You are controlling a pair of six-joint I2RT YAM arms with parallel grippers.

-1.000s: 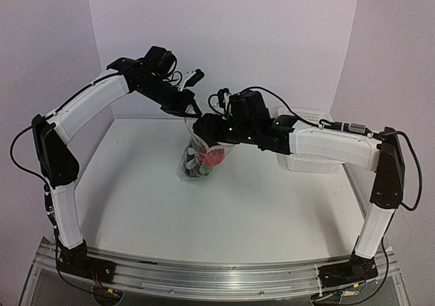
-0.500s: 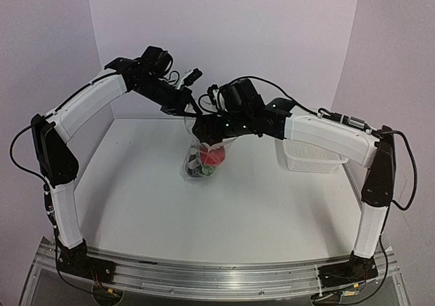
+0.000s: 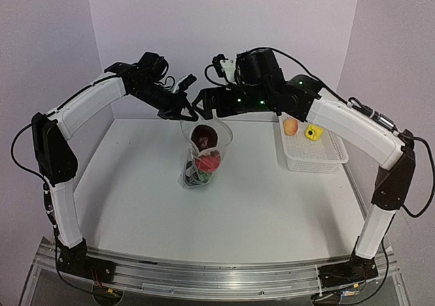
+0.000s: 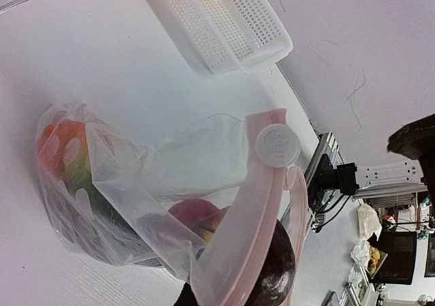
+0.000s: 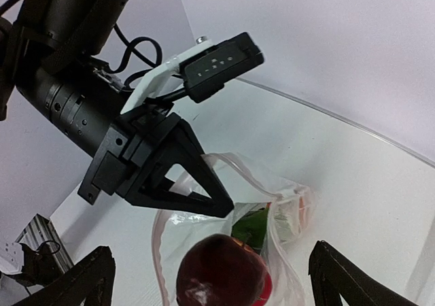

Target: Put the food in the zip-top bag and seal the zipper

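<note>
The zip-top bag [image 3: 202, 158] stands on the table with its mouth up, and my left gripper [image 3: 181, 113] is shut on its rim. In the right wrist view the left gripper [image 5: 224, 207] pinches the edge by the zipper [image 5: 248, 166]. A dark purple fruit [image 3: 204, 137] sits in the bag's mouth above a red one [image 3: 208, 162] and a green piece [image 5: 253, 230]. My right gripper [image 3: 209, 109] hangs open just above the mouth, its fingers [image 5: 78, 282] wide on either side of the purple fruit [image 5: 221, 275]. From the left wrist I see the zipper [image 4: 253, 204] curve over that fruit [image 4: 280, 268].
A white perforated basket [image 3: 314, 158] stands at the right rear of the table with a peach fruit [image 3: 290, 126] and a yellow one [image 3: 312, 132] in it. The same basket [image 4: 234, 30] shows in the left wrist view. White walls close the back and sides.
My right gripper has opened wide and lifted up and back out of the bag's mouth. The dark purple fruit now rests in the bag. The left gripper kept its hold.
</note>
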